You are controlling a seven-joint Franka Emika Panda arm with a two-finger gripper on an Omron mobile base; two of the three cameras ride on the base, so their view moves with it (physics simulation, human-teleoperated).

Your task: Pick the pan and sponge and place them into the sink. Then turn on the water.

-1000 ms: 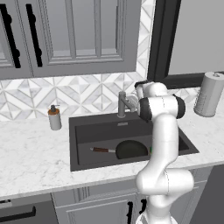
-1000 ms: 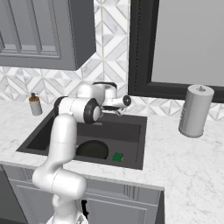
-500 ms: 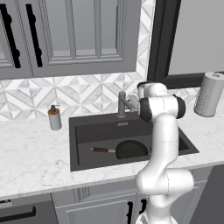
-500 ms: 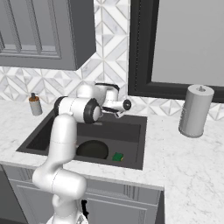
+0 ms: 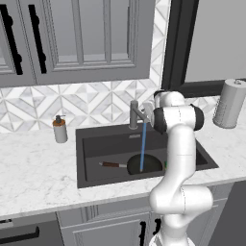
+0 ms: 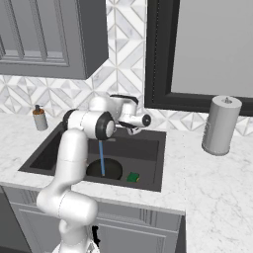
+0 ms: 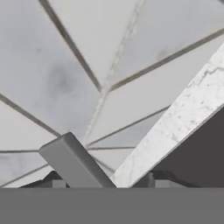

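Resting on the floor of the dark rectangular sink point(image 5: 86, 158), the round black frying pan point(image 5: 144, 165) with its reddish-brown handle catches the thin blue water stream point(image 5: 142, 146); the small green-and-yellow sponge point(image 6: 132, 177) lies just beside it. Behind, the two-finger gripper point(image 7: 103, 183) straddles the grey faucet lever point(image 7: 74, 159), jaws part-open, evidently placed there to work the tap.

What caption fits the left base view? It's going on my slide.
Water runs from the faucet onto the pan in the sink.
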